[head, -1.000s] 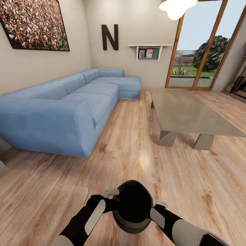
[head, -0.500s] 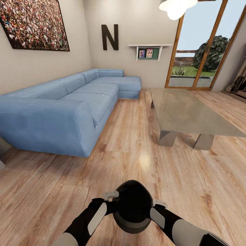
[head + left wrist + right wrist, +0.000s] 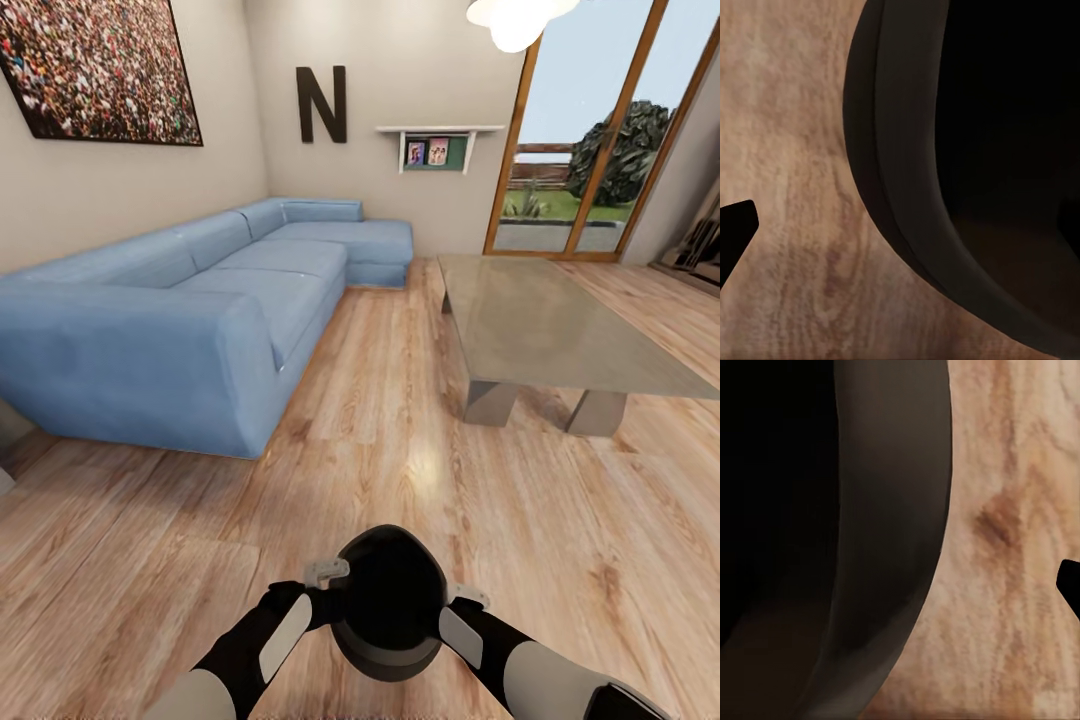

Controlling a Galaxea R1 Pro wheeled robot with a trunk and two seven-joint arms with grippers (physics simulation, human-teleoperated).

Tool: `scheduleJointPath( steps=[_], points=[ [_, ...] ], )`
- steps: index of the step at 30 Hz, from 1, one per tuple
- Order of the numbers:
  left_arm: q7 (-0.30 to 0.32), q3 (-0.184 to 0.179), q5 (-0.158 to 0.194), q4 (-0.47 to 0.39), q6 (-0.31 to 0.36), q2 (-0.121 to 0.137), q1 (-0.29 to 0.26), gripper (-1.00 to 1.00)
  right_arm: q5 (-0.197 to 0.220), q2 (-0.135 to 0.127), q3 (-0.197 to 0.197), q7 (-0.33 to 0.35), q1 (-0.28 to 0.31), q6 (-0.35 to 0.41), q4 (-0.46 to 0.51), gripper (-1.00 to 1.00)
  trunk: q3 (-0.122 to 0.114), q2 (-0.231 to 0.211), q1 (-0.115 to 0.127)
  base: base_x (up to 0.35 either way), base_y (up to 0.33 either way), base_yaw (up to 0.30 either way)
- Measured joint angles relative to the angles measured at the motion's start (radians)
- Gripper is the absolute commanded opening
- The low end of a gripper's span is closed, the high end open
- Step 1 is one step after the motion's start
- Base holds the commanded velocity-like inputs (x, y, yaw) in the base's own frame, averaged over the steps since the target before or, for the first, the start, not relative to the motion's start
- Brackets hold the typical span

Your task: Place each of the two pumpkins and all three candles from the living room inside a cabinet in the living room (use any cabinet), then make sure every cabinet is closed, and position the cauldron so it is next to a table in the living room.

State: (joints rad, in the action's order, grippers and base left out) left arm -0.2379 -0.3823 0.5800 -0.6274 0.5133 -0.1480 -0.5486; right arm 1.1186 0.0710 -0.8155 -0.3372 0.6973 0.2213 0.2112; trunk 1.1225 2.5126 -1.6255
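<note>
Pincers: left pincer and right pincer sit pressed against opposite sides of the cauldron; I read both as pinching its rim, though how far the jaws stand apart I cannot tell from the head view

Cauldron: black, round, held between my two arms in front of the trunk, above the wooden floor; both wrist views give me its dark rim with floorboards past it

Change: against the picture from a second ago the whole room has slid very slightly and the left forearm has drawn a touch inward; the cauldron sits in the same spot between the pincers, so I take it that the camera and base are creeping, not the load slipping

Desk: the glass-topped desk stands ahead and to the right, well apart from the cauldron, its near corner on pale legs

Sofa: blue sofa along the wall on the left, clear lane of floor between it and the desk

Meaning: I judge this the carry toward the desk; set-down beside its near edge not yet done
</note>
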Motion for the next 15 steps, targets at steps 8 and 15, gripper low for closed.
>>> scheduleJointPath(
  steps=[8,15],
  points=[
    [0.000,0.000,0.000,0.001,-0.001,0.000,0.000,1.00,0.000,0.000,0.000,0.000,0.000,0.000,0.001,1.00,0.031,0.002,-0.004,0.000,0.000,0.000],
    [0.000,0.000,0.000,0.006,-0.004,0.000,0.000,1.00,-0.003,0.000,0.001,0.001,0.000,0.000,0.002,1.00,0.035,0.002,-0.004,0.000,0.000,0.000]
  ],
)
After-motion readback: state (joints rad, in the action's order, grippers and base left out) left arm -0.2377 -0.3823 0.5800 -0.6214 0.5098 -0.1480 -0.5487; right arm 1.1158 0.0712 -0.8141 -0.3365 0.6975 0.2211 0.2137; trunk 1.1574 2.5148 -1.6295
